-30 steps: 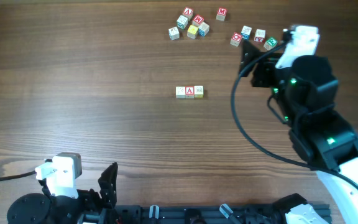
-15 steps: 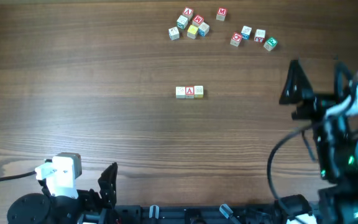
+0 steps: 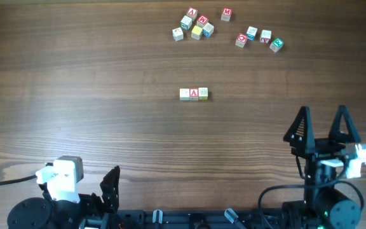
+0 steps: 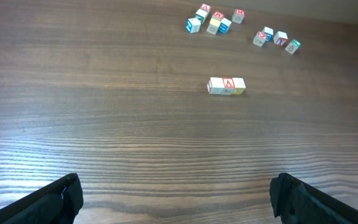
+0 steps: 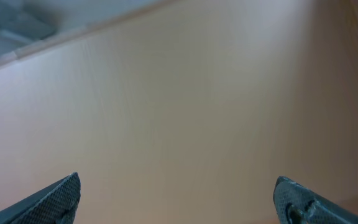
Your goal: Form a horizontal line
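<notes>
Three small letter blocks (image 3: 194, 94) stand touching in a short left-to-right row at the table's middle; the row also shows in the left wrist view (image 4: 226, 86). One cluster of several loose blocks (image 3: 194, 25) lies at the far edge, and a second cluster (image 3: 260, 38) lies to its right. My right gripper (image 3: 321, 124) is open and empty at the near right, far from the blocks; its wrist view (image 5: 179, 199) is a blurred tan surface. My left gripper (image 4: 179, 199) is open and empty at the near left, plainly visible in the overhead view.
The left arm base (image 3: 62, 191) sits at the near left edge and the right arm base (image 3: 326, 203) at the near right. A dark rail (image 3: 196, 219) runs along the table's near edge. The wooden tabletop (image 3: 94, 95) spreads between the arms and blocks.
My right arm has pulled back from the far right block cluster to the near right edge, gripper open and empty. The blocks and the left arm have not moved.
</notes>
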`<state>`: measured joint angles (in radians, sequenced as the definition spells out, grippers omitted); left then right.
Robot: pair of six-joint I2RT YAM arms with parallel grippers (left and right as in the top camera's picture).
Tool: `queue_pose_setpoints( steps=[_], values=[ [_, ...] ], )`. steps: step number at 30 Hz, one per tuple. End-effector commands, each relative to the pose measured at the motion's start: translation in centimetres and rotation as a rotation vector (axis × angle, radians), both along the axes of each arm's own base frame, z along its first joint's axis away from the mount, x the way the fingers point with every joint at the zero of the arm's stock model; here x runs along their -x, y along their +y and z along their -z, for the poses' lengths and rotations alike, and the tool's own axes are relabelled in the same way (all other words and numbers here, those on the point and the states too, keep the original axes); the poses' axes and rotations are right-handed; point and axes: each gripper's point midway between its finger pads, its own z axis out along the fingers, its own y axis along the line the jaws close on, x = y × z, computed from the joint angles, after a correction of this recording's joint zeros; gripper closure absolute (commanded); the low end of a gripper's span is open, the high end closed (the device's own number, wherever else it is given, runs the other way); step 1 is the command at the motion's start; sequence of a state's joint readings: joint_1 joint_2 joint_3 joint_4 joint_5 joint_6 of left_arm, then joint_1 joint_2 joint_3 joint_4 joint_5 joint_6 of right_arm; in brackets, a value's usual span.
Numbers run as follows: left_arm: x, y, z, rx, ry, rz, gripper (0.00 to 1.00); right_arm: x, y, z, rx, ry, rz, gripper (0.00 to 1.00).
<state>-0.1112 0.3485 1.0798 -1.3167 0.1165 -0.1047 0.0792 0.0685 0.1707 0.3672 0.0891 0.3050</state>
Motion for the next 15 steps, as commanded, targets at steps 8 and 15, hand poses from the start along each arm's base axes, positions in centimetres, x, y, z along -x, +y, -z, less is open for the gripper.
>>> queue_pose_setpoints(
  steps=[8, 15],
  values=[
    [0.1, 0.1, 0.0, -0.021, -0.013, 0.012, 0.00, 0.6, 0.0, 0.4, 0.076, -0.036, 0.017, 0.00],
    [0.1, 0.1, 0.0, -0.021, -0.013, 0.012, 0.00, -1.3, -0.1, 5.4, 0.095, 0.056, 0.029, 0.00]
  ],
)
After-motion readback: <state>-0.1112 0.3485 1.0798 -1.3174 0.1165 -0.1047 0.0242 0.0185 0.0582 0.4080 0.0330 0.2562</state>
